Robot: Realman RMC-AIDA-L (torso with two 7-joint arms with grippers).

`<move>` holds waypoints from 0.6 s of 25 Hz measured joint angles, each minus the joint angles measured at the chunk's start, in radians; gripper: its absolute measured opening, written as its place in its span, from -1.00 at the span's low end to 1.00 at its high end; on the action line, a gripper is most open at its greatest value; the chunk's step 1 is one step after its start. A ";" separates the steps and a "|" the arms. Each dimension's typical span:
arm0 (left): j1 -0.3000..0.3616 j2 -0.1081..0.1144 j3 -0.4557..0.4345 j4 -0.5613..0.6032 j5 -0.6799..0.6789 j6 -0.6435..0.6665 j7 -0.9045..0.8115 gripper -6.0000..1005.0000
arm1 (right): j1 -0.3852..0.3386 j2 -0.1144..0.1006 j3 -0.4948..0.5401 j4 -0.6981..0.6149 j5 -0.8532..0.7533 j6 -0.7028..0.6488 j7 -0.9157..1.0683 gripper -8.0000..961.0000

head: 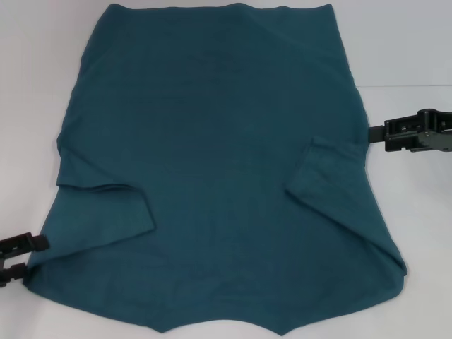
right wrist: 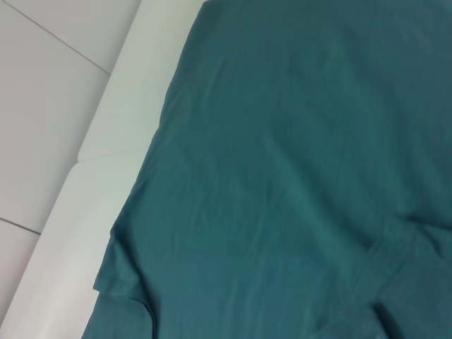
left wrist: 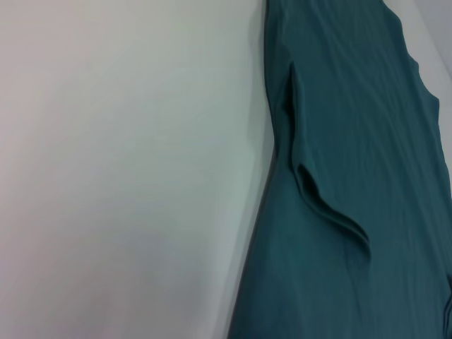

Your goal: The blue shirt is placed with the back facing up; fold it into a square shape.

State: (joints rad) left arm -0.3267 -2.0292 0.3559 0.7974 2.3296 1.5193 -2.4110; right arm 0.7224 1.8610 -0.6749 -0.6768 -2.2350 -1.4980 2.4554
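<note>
The blue shirt [head: 219, 162] lies flat on the white table [head: 35, 85], its hem at the far side and its collar end near me. Both short sleeves are folded inward over the body, one at the left [head: 106, 212] and one at the right [head: 332, 176]. My left gripper [head: 30, 258] rests at the shirt's near left corner, open, with one finger above and one below the cloth's edge. At mid height, my right gripper [head: 376, 134] reaches the shirt's right edge. The left wrist view shows the shirt [left wrist: 353, 176] with its folded sleeve; the right wrist view shows more shirt [right wrist: 282, 176].
Bare white tabletop [left wrist: 127, 176] runs along the shirt's left side. In the right wrist view the table's rounded edge [right wrist: 92, 176] borders a tiled floor [right wrist: 42, 106]. The shirt's near tip lies flat on the table.
</note>
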 joint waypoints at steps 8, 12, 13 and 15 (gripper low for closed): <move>-0.005 -0.003 0.012 -0.027 0.001 -0.011 0.007 0.70 | 0.000 0.000 0.002 0.000 -0.001 0.004 0.000 0.16; -0.025 -0.006 0.015 -0.053 0.001 -0.011 0.015 0.69 | 0.000 0.000 0.002 0.000 -0.002 0.006 0.000 0.15; -0.029 -0.006 0.018 -0.057 0.001 -0.011 0.015 0.69 | 0.000 0.000 0.002 0.000 -0.002 0.006 0.000 0.15; -0.038 -0.007 0.024 -0.065 0.000 -0.011 0.016 0.69 | 0.000 0.000 0.002 0.000 -0.003 0.006 0.000 0.15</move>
State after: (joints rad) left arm -0.3649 -2.0358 0.3804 0.7328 2.3300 1.5088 -2.3951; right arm 0.7225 1.8607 -0.6733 -0.6764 -2.2380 -1.4922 2.4557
